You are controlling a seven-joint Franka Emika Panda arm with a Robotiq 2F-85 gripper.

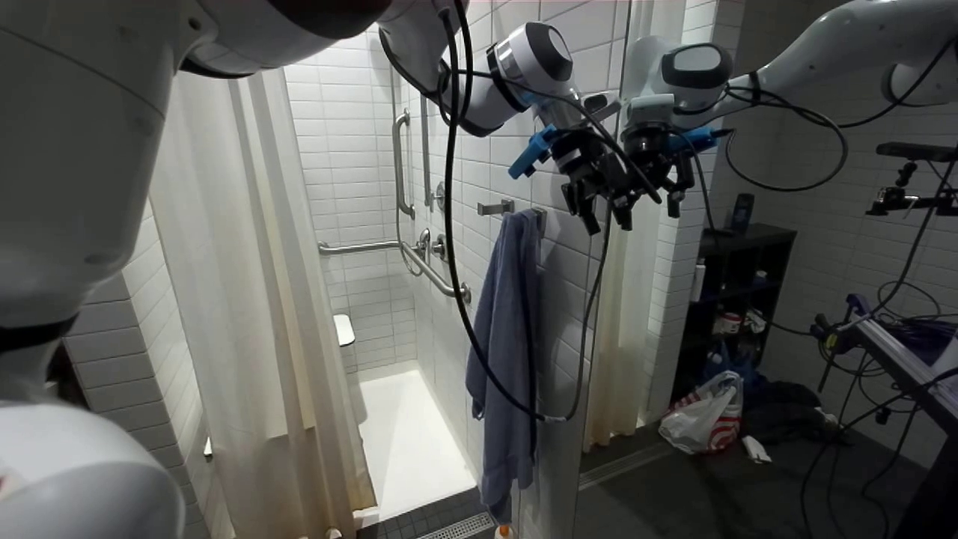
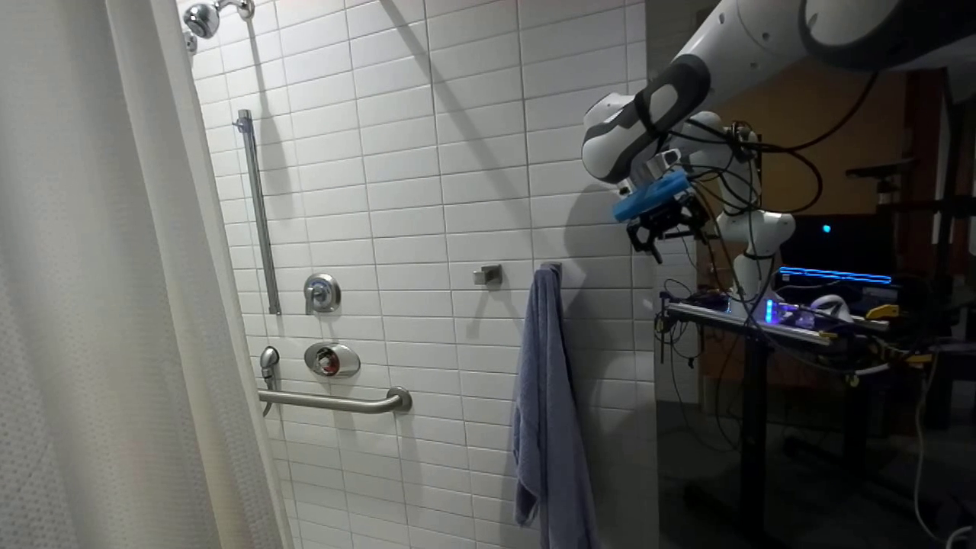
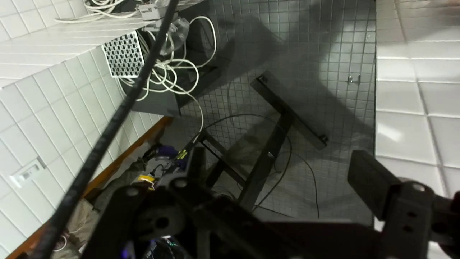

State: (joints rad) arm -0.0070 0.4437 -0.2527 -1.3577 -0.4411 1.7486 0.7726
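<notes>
My black gripper [image 1: 599, 213] hangs from the white arm near the tiled wall, with a blue part on its side. It also shows in an exterior view [image 2: 675, 238]. In the wrist view its two fingers [image 3: 282, 171] stand wide apart, with nothing between them. A blue-grey towel [image 1: 505, 352] hangs from a metal wall hook, below the gripper and to its left. The towel also shows in an exterior view [image 2: 545, 412]; it is out of the wrist view. The gripper does not touch it. A bare metal hook [image 1: 494, 208] sits beside the towel, also visible in an exterior view [image 2: 488, 276].
A cream shower curtain [image 1: 262, 299] hangs before the shower, with a grab bar [image 2: 335, 400] on its wall. A black cable [image 1: 450, 224] droops from the arm past the towel. A mirror [image 1: 644, 314] reflects the arm. Below are a stand leg [image 3: 266, 158] and white cables [image 3: 172, 72].
</notes>
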